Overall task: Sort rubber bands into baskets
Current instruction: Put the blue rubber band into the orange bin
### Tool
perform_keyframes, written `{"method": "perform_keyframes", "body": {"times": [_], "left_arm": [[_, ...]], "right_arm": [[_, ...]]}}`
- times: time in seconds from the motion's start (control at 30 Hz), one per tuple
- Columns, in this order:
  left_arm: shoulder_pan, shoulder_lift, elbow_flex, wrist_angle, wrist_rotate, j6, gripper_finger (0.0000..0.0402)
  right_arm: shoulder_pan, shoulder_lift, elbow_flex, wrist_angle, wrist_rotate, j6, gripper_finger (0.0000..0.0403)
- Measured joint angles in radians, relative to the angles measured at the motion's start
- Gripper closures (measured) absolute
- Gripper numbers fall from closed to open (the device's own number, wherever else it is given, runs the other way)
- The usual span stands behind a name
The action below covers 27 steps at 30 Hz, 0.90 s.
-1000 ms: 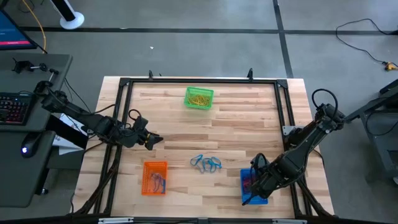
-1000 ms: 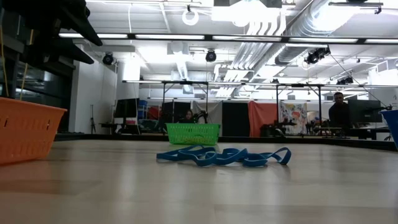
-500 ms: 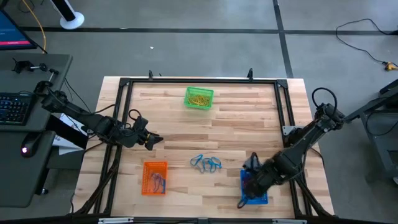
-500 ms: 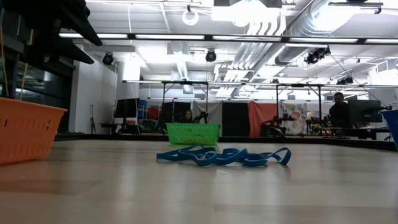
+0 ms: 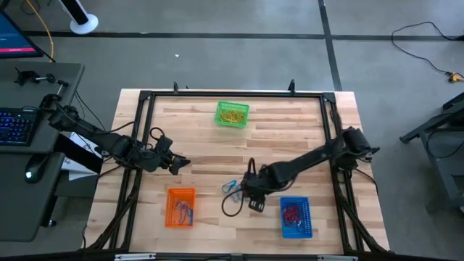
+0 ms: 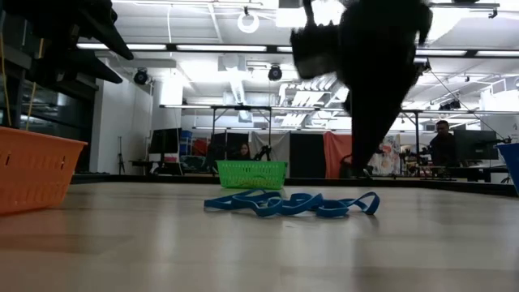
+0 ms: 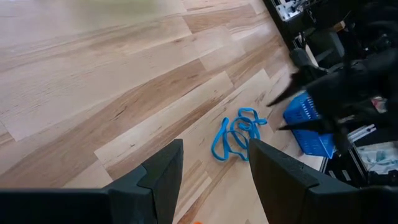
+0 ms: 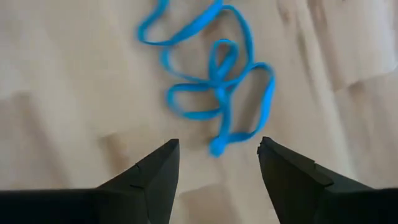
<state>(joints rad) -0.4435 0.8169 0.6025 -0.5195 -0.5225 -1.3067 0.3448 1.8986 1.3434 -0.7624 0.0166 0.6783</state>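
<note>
Now the right gripper point(image 8: 214, 165) hangs spread and empty over the blue bands point(image 5: 239, 190), which lie near the table's point(image 5: 290, 138) front edge between the orange basket point(image 5: 180, 207) and blue basket point(image 5: 296, 216), seemingly lined up to pinch them. The left gripper point(image 7: 211, 171), partly open, waits by the left edge.

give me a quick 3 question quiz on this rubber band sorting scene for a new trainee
1. True or false: the blue rubber bands already lie inside a basket.
2. Which basket holds the yellow bands? A) green basket B) orange basket C) blue basket
3. Fill in: the right gripper hangs over the blue bands with its fingers ____.

Key:
1. False; they lie on the bare table.
2. A
3. open

The left gripper waits, open, near the table's left edge.
</note>
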Motion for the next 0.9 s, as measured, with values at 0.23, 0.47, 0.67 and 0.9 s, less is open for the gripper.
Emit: {"method": "perform_keyframes", "body": {"times": [0.23,0.47,0.67,0.9], "left_arm": [[0.0,0.0,0.0,0.0,0.0,-0.007,0.0227],[0.0,0.0,0.0,0.001,-0.001,-0.008,0.0227],[0.0,0.0,0.0,0.0,-0.001,-0.008,0.0227],[0.0,0.0,0.0,0.001,-0.003,0.02,0.0227]], "right_arm": [[-0.004,0.081,0.0,0.001,0.084,-0.166,0.0197],[0.016,0.118,0.001,0.021,0.064,-0.258,0.0205],[0.024,0.13,0.005,0.026,0.057,-0.202,0.0311],[0.023,0.069,0.082,-0.191,0.095,-0.224,0.0395]]}}
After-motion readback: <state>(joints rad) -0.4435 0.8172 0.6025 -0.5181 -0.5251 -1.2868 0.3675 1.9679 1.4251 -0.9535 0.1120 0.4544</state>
